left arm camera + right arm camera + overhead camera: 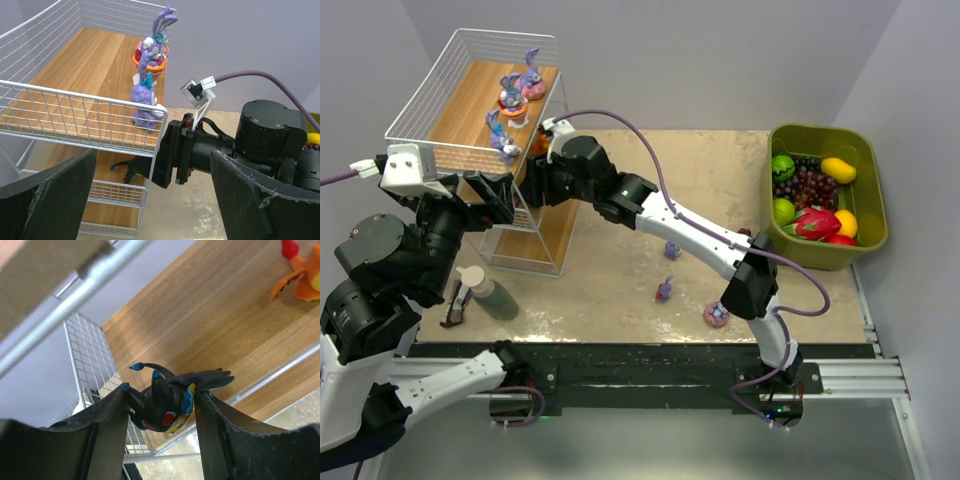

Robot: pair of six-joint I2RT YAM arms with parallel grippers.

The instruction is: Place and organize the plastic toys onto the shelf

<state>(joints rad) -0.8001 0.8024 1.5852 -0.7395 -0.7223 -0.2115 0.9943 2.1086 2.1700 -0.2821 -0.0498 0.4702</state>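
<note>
The right hand [160, 392] reaches in under the top tier of the shelf [470, 110], its two fingers pinching the black insect toy [165, 410] between them. The toy hangs over the middle board; whether it touches the wood cannot be told. An orange toy [305, 275] stands farther along that same board. The left hand [152, 155] hovers just beside the shelf with its fingers spread wide and nothing between them. On the top tier stand the purple bunnies [147, 102], near the right edge. Out on the counter [620, 180] lie a small purple toy [672, 250], a second toy [665, 290] and a pink-based toy [716, 314], well apart from the shelf. A green bin [875, 200] of fruit sits at the far right.
</note>
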